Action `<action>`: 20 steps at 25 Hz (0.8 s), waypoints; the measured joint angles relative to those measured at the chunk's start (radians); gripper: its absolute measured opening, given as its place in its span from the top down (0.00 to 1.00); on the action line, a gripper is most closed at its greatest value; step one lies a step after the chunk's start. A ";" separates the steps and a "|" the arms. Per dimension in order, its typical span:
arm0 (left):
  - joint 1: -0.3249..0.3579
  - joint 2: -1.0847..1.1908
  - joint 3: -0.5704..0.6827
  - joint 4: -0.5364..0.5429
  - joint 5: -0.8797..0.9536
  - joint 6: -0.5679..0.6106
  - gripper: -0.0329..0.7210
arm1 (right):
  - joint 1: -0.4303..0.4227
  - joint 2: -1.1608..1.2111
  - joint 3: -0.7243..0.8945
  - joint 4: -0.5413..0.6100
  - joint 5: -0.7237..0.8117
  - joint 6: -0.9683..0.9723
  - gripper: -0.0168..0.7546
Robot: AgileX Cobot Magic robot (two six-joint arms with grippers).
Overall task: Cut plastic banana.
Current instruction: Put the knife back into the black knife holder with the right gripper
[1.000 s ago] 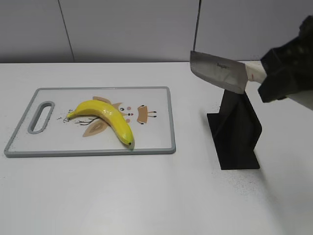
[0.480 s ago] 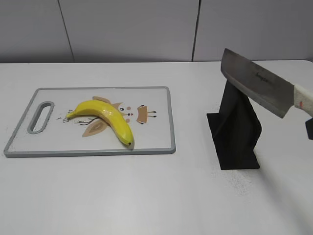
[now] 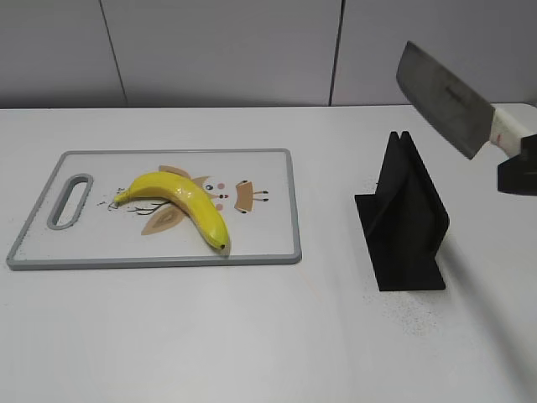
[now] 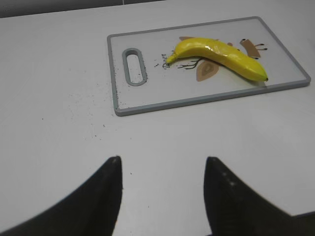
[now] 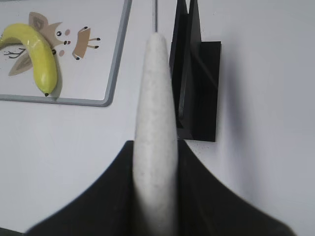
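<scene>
Beside the knife stand [image 3: 406, 220], the right gripper [image 3: 518, 165] was cut off by the exterior view's right edge. The cleaver [image 3: 445, 96] showed only its handle and spine edge-on in the wrist view; its blade lettering was unreadable.

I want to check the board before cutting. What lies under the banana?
The banana lies on the cutting board, over printed brown pictures. The parts beneath it are hidden.

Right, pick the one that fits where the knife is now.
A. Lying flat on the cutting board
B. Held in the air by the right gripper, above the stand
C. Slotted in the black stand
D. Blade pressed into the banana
B: the knife hangs clear above the black stand, its pale handle clamped in the right gripper; the banana lies untouched on the cutting board.
</scene>
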 joint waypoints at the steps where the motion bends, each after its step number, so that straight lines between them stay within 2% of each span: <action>1: 0.000 0.006 0.000 0.000 0.000 0.000 0.27 | 0.000 0.027 -0.001 0.000 -0.010 0.000 0.76; 7: 0.000 0.013 0.001 0.001 -0.001 -0.002 0.27 | 0.000 0.181 -0.001 -0.053 -0.086 0.040 0.76; 13: 0.000 0.007 0.001 0.001 -0.001 -0.002 0.27 | 0.000 0.246 -0.001 -0.189 -0.134 0.156 0.76; 20: 0.000 -0.017 0.001 0.001 -0.001 -0.002 0.27 | 0.000 0.284 -0.001 -0.204 -0.149 0.173 0.76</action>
